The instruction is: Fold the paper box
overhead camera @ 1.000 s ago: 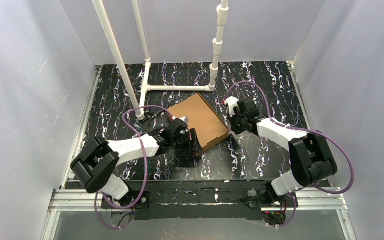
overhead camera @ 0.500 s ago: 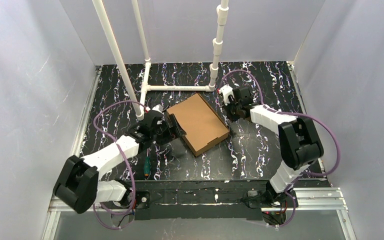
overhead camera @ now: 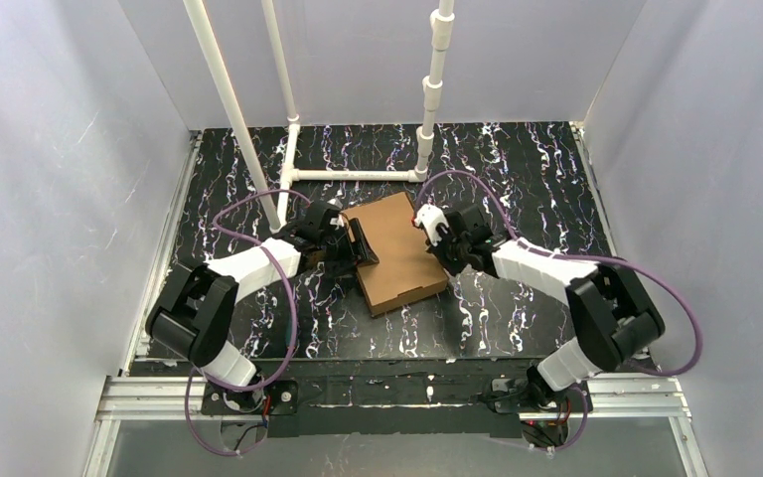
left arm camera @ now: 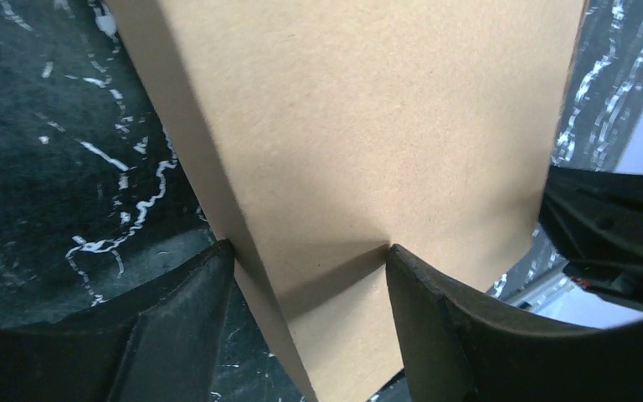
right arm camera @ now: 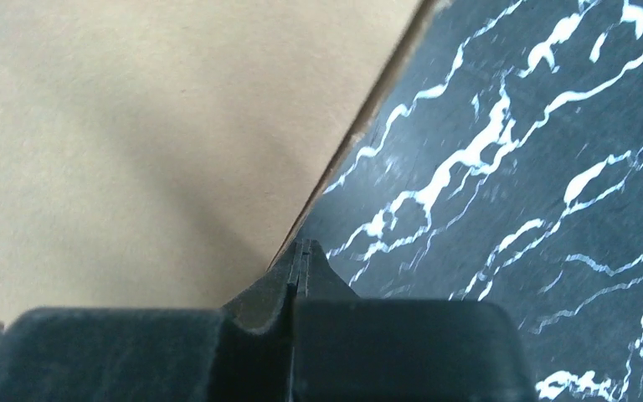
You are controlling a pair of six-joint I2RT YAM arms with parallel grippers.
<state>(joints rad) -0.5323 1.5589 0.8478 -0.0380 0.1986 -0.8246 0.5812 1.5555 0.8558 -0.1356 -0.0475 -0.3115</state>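
The paper box (overhead camera: 395,253) lies flat at the middle of the black marbled table (overhead camera: 517,328), lid face up, slightly skewed to the table edges. Working outward from the near edge, the 2 arms reach in from their bases to opposite sides of it. The left gripper (overhead camera: 358,241) has its fingers spread astride the box's left edge, 1 finger off the side wall and 1 over the lid; no pinch is evident. The right gripper (overhead camera: 435,238) has its fingers pressed together, the tip at the right edge. Beyond the box stands the white pipe frame (overhead camera: 358,175). The box appears fully formed, so the step in hand is probably turning the closed box straight. The next move calls for turning and shifting the box further on the table. Compared with 0.5 s ago, the right gripper has moved in from just off the box's right edge and the box has turned slightly.
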